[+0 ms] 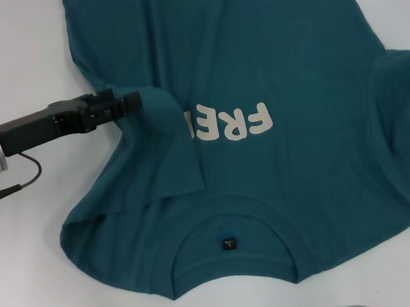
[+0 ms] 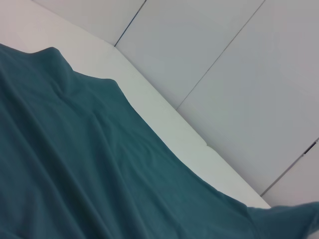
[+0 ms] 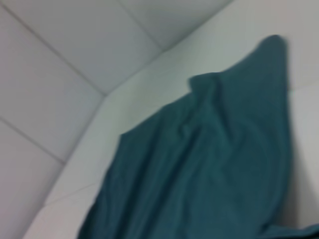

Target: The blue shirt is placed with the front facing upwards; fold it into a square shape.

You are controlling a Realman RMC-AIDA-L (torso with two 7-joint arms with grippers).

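While the shirt [image 1: 284,86] lies flat on the white worktop [image 1: 18,60], collar near the robot, the left tool [image 1: 133,101] is clenched on its folded-in left side. No right tool shows.

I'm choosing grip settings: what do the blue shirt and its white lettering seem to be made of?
The blue shirt looks like soft matte knit fabric, probably cotton: it drapes in loose folds and has a ribbed collar. The white lettering looks like a flat, smooth print, maybe vinyl or ink; I can't tell which. The left end effector sits at the folded sleeve.
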